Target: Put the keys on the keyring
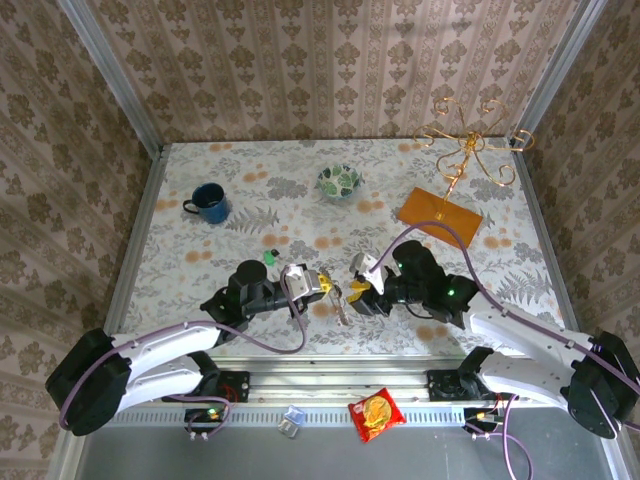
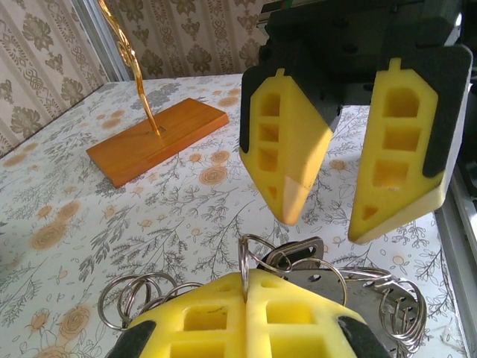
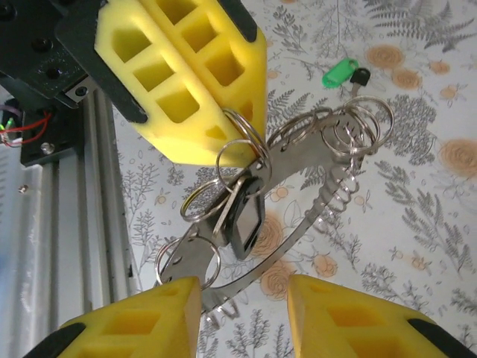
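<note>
Keyring (image 2: 244, 262): a thin silver ring is pinched on edge in the fully closed left hand (image 2: 246, 298).
Bunch (image 3: 326, 195): a long silver clip with more rings is hung from it above the table (image 1: 250, 190).
Right hand (image 3: 244, 287): partly open, nothing held; the clip's long axis is laid across its gap, just ahead.
Keys (image 3: 339, 73): green-tagged, laid flat on the table, well apart, judged nearer the left arm.

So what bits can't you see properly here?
- Top view: the ring bunch is too small to count rings.
- Left wrist view: the left gripper, shut on one ring, hides the bunch's lower part.
- Right wrist view: rings cover the blade of the green-tagged key.
- Top view: the snack packet has print too small to read.
</note>
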Available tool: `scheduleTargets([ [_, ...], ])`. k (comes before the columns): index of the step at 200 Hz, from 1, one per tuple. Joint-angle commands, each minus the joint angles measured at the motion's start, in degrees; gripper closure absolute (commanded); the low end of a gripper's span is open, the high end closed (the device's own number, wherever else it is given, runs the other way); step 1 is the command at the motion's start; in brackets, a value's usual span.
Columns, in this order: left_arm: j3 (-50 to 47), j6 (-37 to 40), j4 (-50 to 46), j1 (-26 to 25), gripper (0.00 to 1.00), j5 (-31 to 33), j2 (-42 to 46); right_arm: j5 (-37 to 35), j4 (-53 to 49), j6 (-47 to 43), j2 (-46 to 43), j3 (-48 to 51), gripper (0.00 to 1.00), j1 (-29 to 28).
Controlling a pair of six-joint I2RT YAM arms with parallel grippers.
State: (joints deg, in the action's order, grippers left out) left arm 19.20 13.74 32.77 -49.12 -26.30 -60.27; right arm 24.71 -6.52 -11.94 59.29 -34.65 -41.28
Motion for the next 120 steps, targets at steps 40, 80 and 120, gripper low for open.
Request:
scheduleTargets([
  [40, -0.38, -2.22, 5.04, -0.90, 1.00, 0.66, -0.90, -1.74, 5.67, -4.65, 2.46, -0.46, 0.65, -2.16],
  [80, -0.30, -2.07, 5.04, -0.97, 1.00, 0.76, -1.16, -1.48, 7.12, -4.53, 3.83, -1.05, 0.67, -2.48],
  [120, -0.30, -2.22, 5.19, -0.93, 1.00, 0.38, -1.25, -3.43, 7.68, -4.71, 3.58, -1.14, 0.76, -2.51],
])
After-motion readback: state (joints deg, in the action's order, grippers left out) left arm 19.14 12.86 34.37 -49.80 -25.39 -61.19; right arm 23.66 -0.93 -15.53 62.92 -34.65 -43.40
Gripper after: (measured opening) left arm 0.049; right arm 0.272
